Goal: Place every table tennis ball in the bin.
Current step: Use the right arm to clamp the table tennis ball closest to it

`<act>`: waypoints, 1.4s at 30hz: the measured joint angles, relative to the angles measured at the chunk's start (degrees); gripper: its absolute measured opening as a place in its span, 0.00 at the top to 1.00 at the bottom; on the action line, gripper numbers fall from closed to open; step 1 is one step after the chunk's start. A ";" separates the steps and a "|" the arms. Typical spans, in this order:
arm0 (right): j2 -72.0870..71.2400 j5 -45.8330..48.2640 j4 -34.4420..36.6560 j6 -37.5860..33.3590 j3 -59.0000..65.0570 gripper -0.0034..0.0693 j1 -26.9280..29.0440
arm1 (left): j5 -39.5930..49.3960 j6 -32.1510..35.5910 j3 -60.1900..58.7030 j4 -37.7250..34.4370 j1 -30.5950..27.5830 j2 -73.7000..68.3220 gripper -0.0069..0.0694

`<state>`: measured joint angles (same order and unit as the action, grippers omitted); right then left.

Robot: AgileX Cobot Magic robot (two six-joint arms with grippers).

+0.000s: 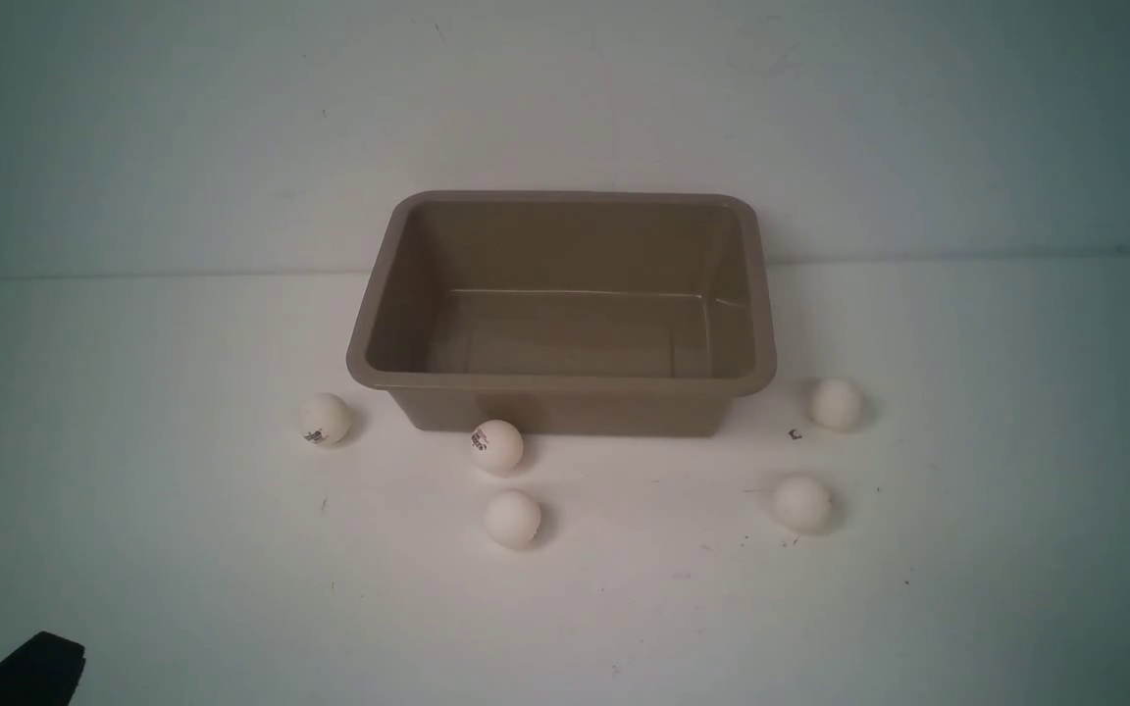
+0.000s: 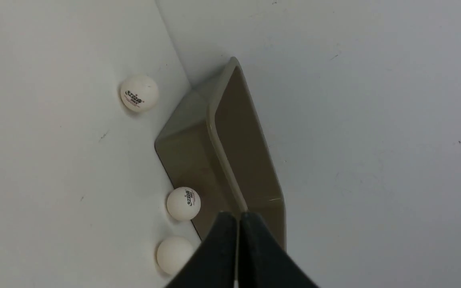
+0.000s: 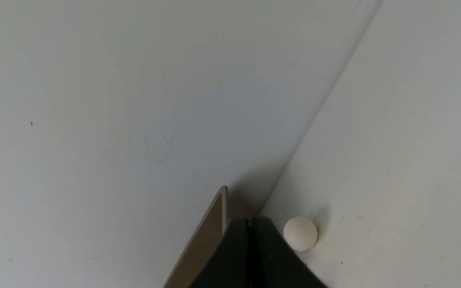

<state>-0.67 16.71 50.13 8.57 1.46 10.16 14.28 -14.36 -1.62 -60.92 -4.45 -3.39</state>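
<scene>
1. Tan-brown bin (image 1: pixel 565 412) sits ahead of you; all five table tennis balls (image 1: pixel 512 518) lie outside it, spread from eight to four o'clock.
2. Your left gripper (image 2: pixel 238 219) is pressed together, holding nothing.
3. Your right gripper (image 3: pixel 250 224) is likewise closed up, with one plain ball (image 3: pixel 300 234) in sight.

Bare lab bench; white table (image 1: pixel 133 510), blank wall (image 1: pixel 565 98)

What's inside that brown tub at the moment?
Nothing visible: the bin shows only its bare floor and walls. All five table tennis balls lie outside on the table. The near wall's inner face is hidden by its own rim.
</scene>
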 joint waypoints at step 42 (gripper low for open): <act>70.42 31.69 -63.15 4.51 -55.12 0.97 -0.06 | 24.58 65.22 37.24 9.37 0.00 -57.81 0.91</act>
<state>69.75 48.40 -13.02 13.08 -53.66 10.09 38.86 50.86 35.61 -51.56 -4.45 -61.20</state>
